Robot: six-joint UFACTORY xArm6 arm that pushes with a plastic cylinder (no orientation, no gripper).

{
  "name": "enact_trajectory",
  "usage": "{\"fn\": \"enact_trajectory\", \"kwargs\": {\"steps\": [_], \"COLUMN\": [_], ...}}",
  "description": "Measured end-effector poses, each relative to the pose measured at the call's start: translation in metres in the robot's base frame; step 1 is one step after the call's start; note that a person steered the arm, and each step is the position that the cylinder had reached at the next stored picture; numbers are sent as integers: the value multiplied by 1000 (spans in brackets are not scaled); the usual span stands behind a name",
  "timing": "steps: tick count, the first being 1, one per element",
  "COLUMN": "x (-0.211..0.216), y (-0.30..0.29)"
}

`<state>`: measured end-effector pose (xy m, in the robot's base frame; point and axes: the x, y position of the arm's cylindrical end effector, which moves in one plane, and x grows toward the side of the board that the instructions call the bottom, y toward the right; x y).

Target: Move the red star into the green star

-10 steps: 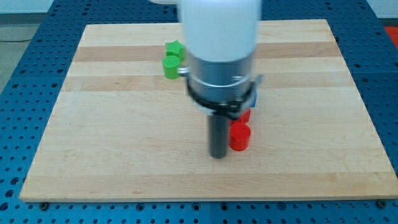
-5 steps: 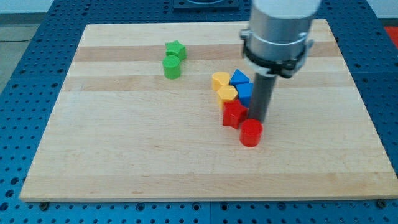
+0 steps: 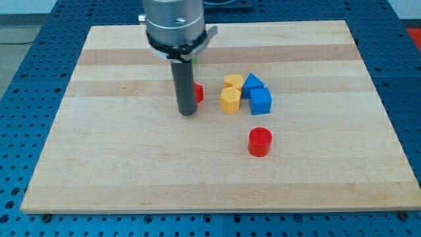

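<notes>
Near the board's (image 3: 99, 171) middle, my tip (image 3: 187, 114) rests just left of the red star (image 3: 198, 93), mostly hidden behind the rod, which has no claw. Green star barely visible behind the arm.

my tip (image 3: 187, 113) is down on the bench (image 3: 118, 164), left of centre. red star (image 3: 198, 93) touches the rod's right side, mostly hidden. just a green sliver (image 3: 195, 60) shows behind the rod, shape unclear. to the right: two yellow blocks (image 3: 231, 92), two blue blocks (image 3: 257, 94); red cylinder (image 3: 260, 141) apart below them.
</notes>
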<state>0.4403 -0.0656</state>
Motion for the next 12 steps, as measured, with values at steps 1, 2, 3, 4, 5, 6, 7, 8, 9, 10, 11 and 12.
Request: {"fn": "enact_trajectory", "kwargs": {"steps": [1, 2, 3, 4, 5, 6, 7, 8, 9, 10, 11, 12], "x": [-24, -50, -54, -36, -35, -61, -83, -86, -87, -93, -86, -55], "y": [0, 0, 15, 35, 43, 42, 42, 42, 41, 36, 37, 30]}}
